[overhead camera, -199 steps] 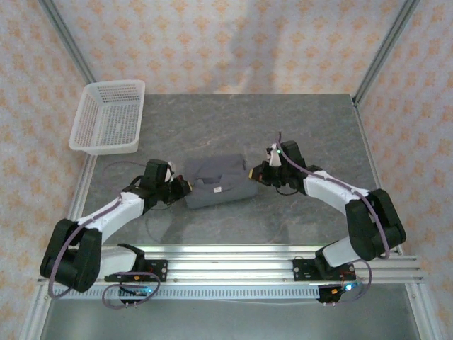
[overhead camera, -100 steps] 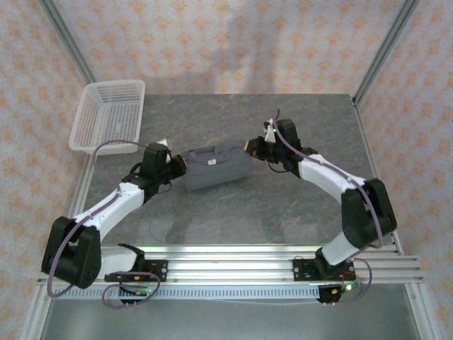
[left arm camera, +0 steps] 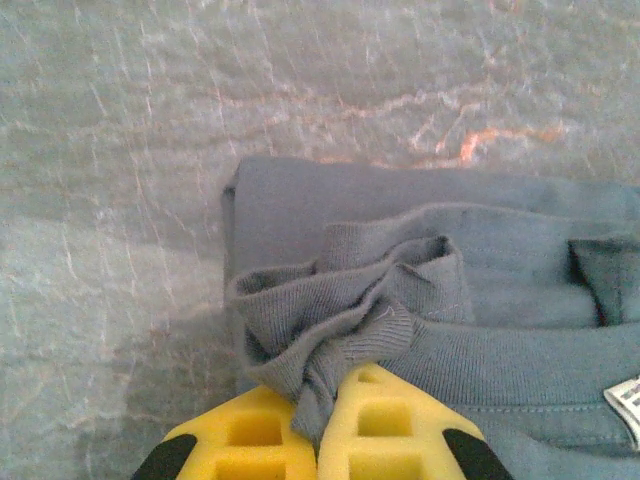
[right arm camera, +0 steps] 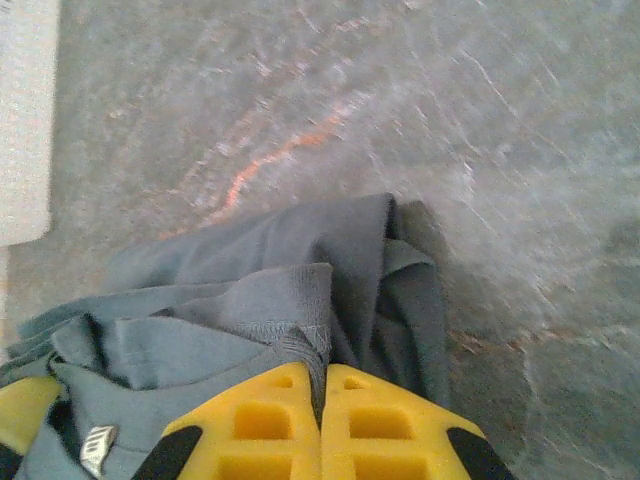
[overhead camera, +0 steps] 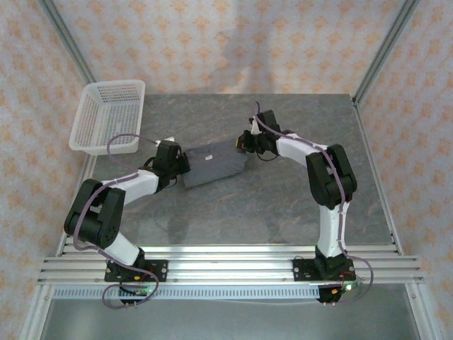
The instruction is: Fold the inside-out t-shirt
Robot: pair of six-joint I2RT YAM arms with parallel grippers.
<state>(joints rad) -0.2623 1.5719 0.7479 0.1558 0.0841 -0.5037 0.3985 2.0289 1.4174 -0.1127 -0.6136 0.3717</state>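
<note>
On the grey marbled surface (overhead camera: pixel 283 212), the folded dark slate-grey cloth t-shirt (overhead camera: pixel 212 164) has shifted up-frame, left fingers (left arm camera: pixel 250 435) and right fingers (right arm camera: pixel 370 420) pinching its ends, suggesting the folding is done.

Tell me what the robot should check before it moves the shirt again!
1. Left end effector pinching the t-shirt: ok, cloth is bunched in its grip.
2. Right end effector pinching the opposite edge: ok.
3. T-shirt gathered into a compact bundle: ok.
4. White basket apart from the t-shirt: ok.
5. Bundle resting flat on the table: cannot tell.
</note>
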